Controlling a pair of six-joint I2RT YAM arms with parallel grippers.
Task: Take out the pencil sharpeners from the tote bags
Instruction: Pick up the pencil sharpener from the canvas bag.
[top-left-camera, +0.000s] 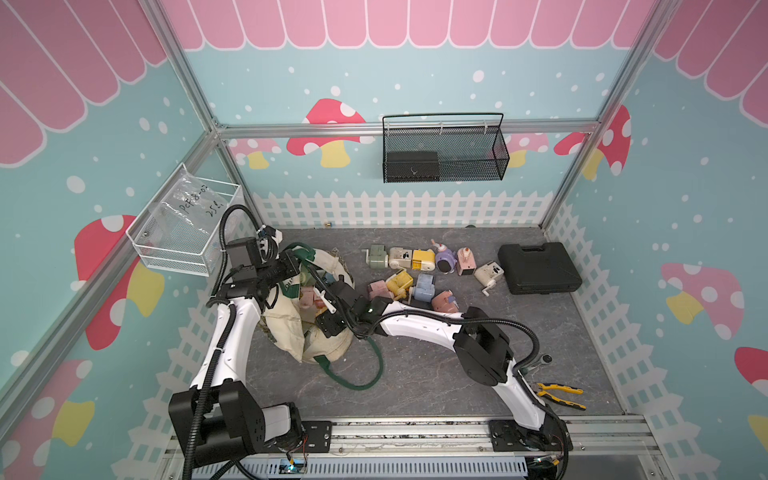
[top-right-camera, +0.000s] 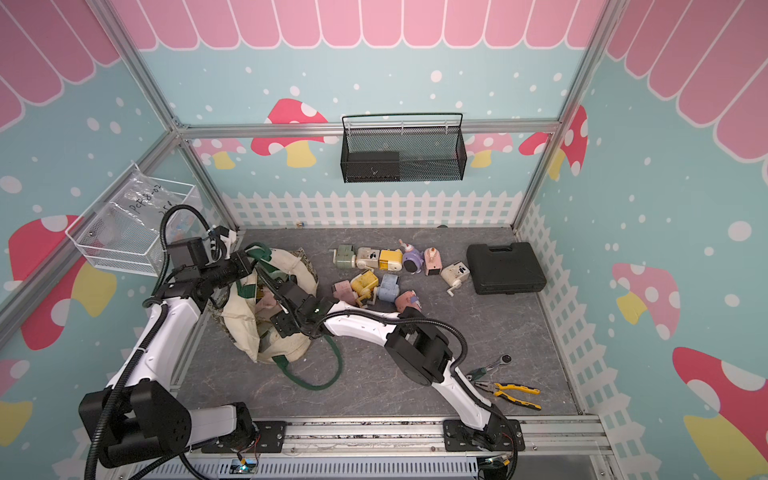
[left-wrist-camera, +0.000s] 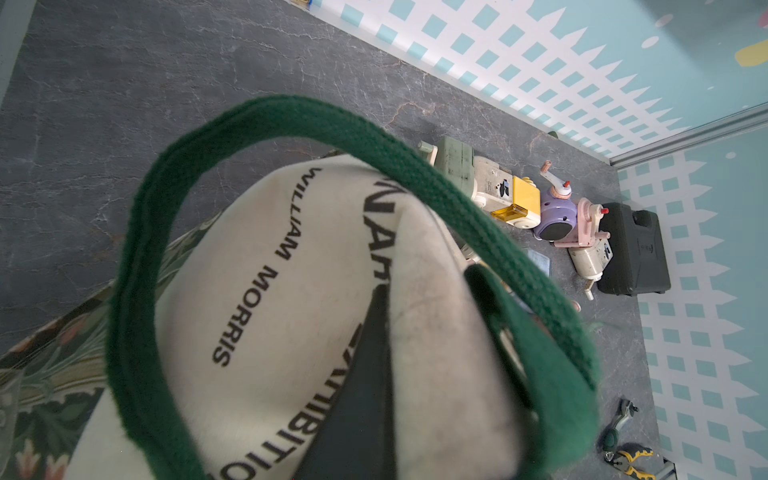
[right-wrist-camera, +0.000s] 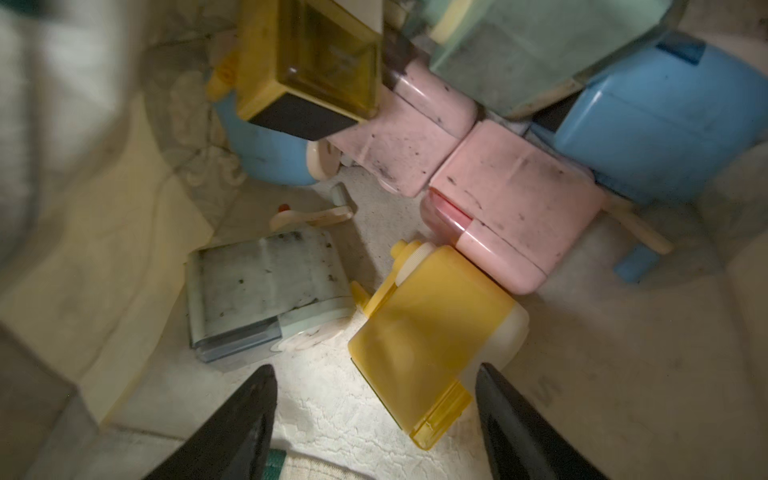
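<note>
The cream tote bag (top-left-camera: 286, 328) with green strap handles (left-wrist-camera: 291, 112) lies at the left of the table in both top views. My left gripper (top-left-camera: 291, 270) is shut on its rim fabric (left-wrist-camera: 436, 332) and holds the mouth up. My right gripper (right-wrist-camera: 374, 372) is open inside the bag, its jaws on either side of the near end of a yellow pencil sharpener (right-wrist-camera: 432, 324). Beside that one lie a grey-blue sharpener (right-wrist-camera: 266, 282), a pink one (right-wrist-camera: 511, 208), a blue one (right-wrist-camera: 665, 124) and more. Several sharpeners (top-left-camera: 424, 259) lie out on the table to the bag's right.
A black plastic case (top-left-camera: 538, 268) sits at the far right. Yellow-handled pliers (top-left-camera: 559, 395) and a ratchet (top-left-camera: 540, 359) lie by the right arm's base. A black wire basket (top-left-camera: 444, 153) hangs on the back wall and a white wire basket (top-left-camera: 185, 232) on the left.
</note>
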